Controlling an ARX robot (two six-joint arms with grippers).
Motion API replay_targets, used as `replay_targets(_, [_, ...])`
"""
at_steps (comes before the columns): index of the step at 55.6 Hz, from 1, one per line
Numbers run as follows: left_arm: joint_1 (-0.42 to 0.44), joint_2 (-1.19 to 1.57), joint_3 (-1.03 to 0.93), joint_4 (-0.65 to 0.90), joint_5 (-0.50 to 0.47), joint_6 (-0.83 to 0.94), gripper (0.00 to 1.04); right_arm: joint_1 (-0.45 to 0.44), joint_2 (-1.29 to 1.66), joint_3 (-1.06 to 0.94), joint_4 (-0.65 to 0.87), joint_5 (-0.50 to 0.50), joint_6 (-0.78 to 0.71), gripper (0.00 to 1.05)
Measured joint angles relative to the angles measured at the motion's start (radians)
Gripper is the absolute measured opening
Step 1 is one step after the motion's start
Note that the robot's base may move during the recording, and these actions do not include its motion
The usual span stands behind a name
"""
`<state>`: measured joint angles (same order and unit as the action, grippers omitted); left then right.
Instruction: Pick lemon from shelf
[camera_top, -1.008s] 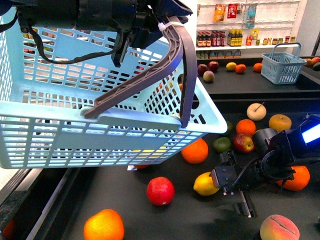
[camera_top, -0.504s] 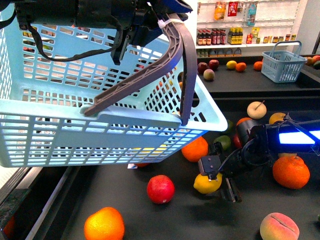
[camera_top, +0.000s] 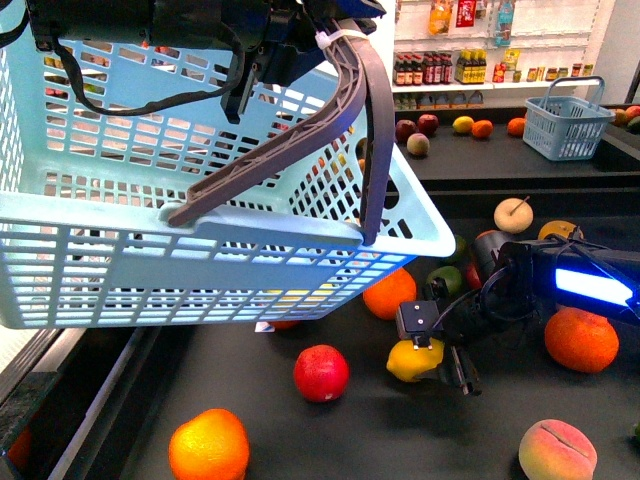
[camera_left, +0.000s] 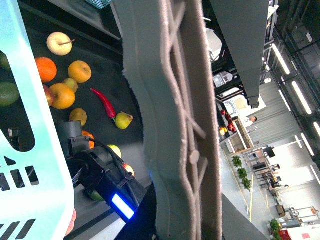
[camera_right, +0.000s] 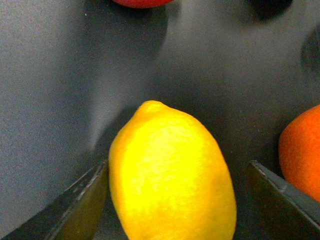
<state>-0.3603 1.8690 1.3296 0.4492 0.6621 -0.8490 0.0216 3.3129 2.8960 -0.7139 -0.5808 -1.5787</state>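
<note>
Between the spread fingers of the right gripper (camera_top: 437, 352) lies the lemon (camera_right: 170, 180), on the black shelf (camera_top: 400, 440) tray near the front. A second ago the gripper sat just right of the fruit; it has since slid left and now straddles it. One finger is nearly touching, and the other has a clear gap. The reach looks finished, so closing is likely the next step. A red apple (camera_top: 321, 378) lies to the left and an orange (camera_top: 390, 295) just beyond. High on the left hangs the blue basket (camera_top: 200, 240). The left gripper (camera_top: 300, 30) is clamped on its handle.
</note>
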Motion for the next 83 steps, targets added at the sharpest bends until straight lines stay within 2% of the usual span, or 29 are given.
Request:
replay_targets(3, [0.000, 0.000, 0.000, 0.000, 0.000, 0.000, 0.08, 0.000, 0.000, 0.000, -0.007, 0.002, 0.015, 0.65])
replay_targets(5, [0.000, 0.000, 0.000, 0.000, 0.000, 0.000, 0.08, -0.001, -0.011, -0.009, -0.009, 0.009, 0.021, 0.62])
replay_targets(12, [0.000, 0.000, 0.000, 0.000, 0.000, 0.000, 0.08, -0.006, -0.089, -0.143, 0.034, 0.039, 0.032, 0.59])
replay_targets(18, [0.000, 0.000, 0.000, 0.000, 0.000, 0.000, 0.08, -0.013, -0.208, -0.349, 0.143, 0.043, 0.048, 0.58])
replay_targets(27, [0.000, 0.000, 0.000, 0.000, 0.000, 0.000, 0.08, -0.034, -0.418, -0.675, 0.437, 0.040, 0.172, 0.58])
replay_targets(32, [0.000, 0.000, 0.000, 0.000, 0.000, 0.000, 0.08, -0.059, -0.560, -0.866, 0.622, 0.073, 0.257, 0.58])
replay_targets(45, [0.000, 0.000, 0.000, 0.000, 0.000, 0.000, 0.08, -0.141, -0.907, -1.306, 0.987, 0.093, 0.493, 0.58])
replay_targets(52, [0.000, 0.000, 0.000, 0.000, 0.000, 0.000, 0.08, -0.173, -1.122, -1.569, 1.185, 0.130, 0.713, 0.58])
replay_targets(55, [0.000, 0.000, 0.000, 0.000, 0.000, 0.000, 0.08, -0.172, -1.189, -1.638, 1.225, 0.138, 0.809, 0.58])
replay_targets(66, [0.000, 0.000, 0.000, 0.000, 0.000, 0.000, 0.08, -0.100, -1.455, -1.823, 1.281, 0.145, 1.203, 0.58])
replay_targets(72, [0.000, 0.000, 0.000, 0.000, 0.000, 0.000, 0.08, -0.015, -1.573, -1.888, 1.269, 0.166, 1.406, 0.58])
replay_targets(77, [0.000, 0.000, 0.000, 0.000, 0.000, -0.001, 0.08, 0.064, -1.622, -1.933, 1.265, 0.187, 1.480, 0.58])
replay_targets(83, [0.000, 0.000, 0.000, 0.000, 0.000, 0.000, 0.08, 0.129, -1.631, -1.960, 1.261, 0.206, 1.501, 0.58])
